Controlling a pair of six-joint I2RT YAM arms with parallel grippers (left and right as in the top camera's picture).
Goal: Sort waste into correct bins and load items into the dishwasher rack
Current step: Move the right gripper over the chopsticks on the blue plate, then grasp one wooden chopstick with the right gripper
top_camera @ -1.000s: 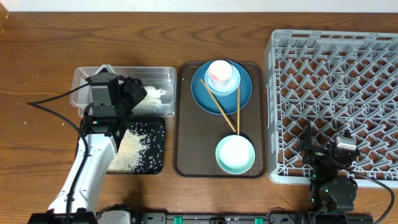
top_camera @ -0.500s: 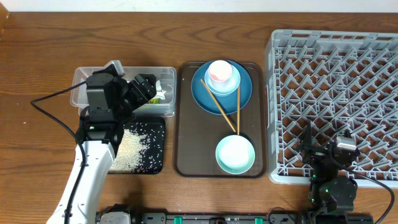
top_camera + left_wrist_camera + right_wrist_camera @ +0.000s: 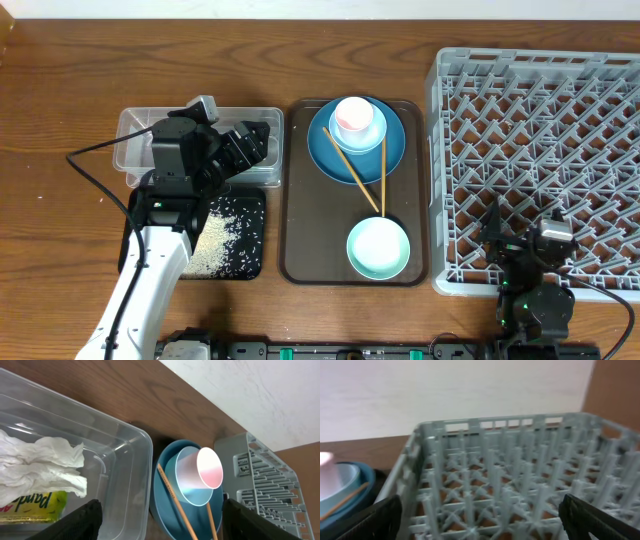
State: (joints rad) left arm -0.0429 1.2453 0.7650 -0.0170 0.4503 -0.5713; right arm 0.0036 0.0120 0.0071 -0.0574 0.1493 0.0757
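Observation:
My left gripper (image 3: 248,148) is open and empty over the right end of the clear tub (image 3: 128,140). In the left wrist view its fingers (image 3: 160,525) frame the tub wall (image 3: 127,460); the white tissue (image 3: 40,462) and yellow-green wrapper (image 3: 30,507) lie inside the tub. Rice grains (image 3: 215,235) lie in the black tray (image 3: 255,268). The blue plate (image 3: 388,155) holds a pink cup (image 3: 353,120) and chopsticks (image 3: 352,170); these also show in the left wrist view as plate (image 3: 197,520), cup (image 3: 200,472) and chopsticks (image 3: 175,502). The mint bowl (image 3: 378,248) sits nearer. My right gripper (image 3: 520,248) is open and empty at the front edge of the rack (image 3: 540,140).
The plate, cup, chopsticks and bowl rest on a brown serving tray (image 3: 300,240) between the bins and the rack. The right wrist view looks across the rack's pegs (image 3: 510,475) with its fingers (image 3: 485,525) spread wide. A pale wall lies beyond the table's far edge.
My left gripper has swung right, from over the tub's middle to its right end near the serving tray. The right arm has not moved.

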